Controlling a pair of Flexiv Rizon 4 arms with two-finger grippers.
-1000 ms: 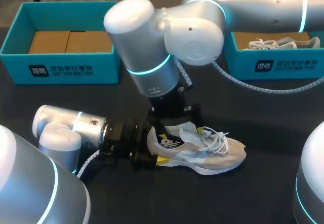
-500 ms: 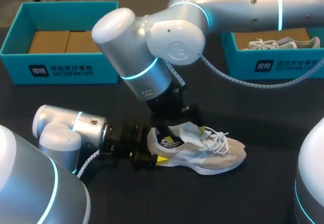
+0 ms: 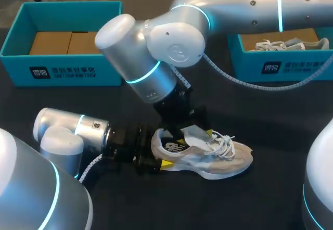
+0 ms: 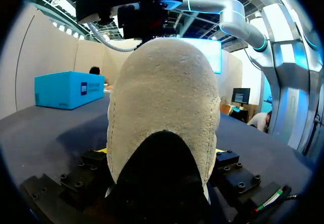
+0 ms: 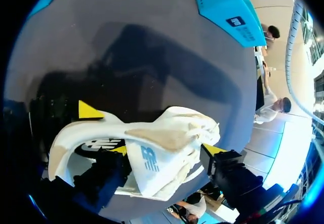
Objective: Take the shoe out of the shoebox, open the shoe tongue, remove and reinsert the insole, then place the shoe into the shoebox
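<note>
Near the middle of the table [image 3: 156, 209], seen from above, the shoe [image 3: 218, 154] lies on its sole, toe toward the right edge. The left gripper [image 3: 155, 162] pinches its heel. The right gripper [image 3: 183, 128] hangs over the opening, where the tongue [image 3: 193, 133] stands up. The left box [image 3: 62, 66] and the right box [image 3: 281, 66] sit well apart at the back corners, so the table around the shoe gives open room, though the right arm [image 3: 234, 6] crosses above it.

From the left wrist, the heel [image 4: 162, 97] fills the gap, pressed from both sides.

From the right wrist, the tongue [image 5: 162, 143] lies under that gripper; whether it is gripped I cannot tell. A hard pull could, I judge, drag the shoe out of the left pinch or snag the laces [image 3: 223, 141]. The two grippers are near each other and might knock together.
</note>
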